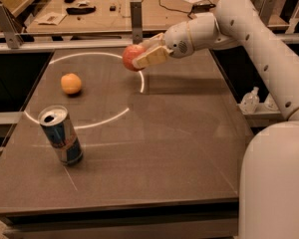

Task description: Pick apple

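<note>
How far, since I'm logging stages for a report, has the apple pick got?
Done: the pincer is shut on the apple over the far side of the table. In hand: the apple looks raised off the surface, with a shadow beneath it. Left: little, perhaps only lifting it clear. The orange fruit and the can sit apart from the pincer.

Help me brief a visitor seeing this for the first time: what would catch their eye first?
The white arm stretched in from the right, its gripper shut on the red apple above the far side of the table. Next, the orange fruit at the left inside the white circle, and the blue can standing near the front left.
</note>
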### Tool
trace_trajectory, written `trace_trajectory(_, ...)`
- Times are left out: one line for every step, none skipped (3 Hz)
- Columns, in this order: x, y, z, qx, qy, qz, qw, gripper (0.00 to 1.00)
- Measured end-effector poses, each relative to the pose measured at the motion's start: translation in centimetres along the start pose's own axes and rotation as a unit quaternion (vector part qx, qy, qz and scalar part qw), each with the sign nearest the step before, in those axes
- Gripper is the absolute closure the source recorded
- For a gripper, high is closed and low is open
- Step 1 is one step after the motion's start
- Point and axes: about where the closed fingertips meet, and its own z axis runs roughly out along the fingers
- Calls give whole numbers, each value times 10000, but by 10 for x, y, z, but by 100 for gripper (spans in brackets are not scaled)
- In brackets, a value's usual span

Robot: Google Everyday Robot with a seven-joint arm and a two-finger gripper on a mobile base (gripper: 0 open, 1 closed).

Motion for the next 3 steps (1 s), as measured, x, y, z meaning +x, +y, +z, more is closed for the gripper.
trace_trajectory(-22,-3,-15,34,-450,39,9990,100)
trace_trajectory(-60,2,-33,-90,-1045,-44,9945,100)
trace_trajectory(-63,3,-35,-120,-1047,-75,9944,100)
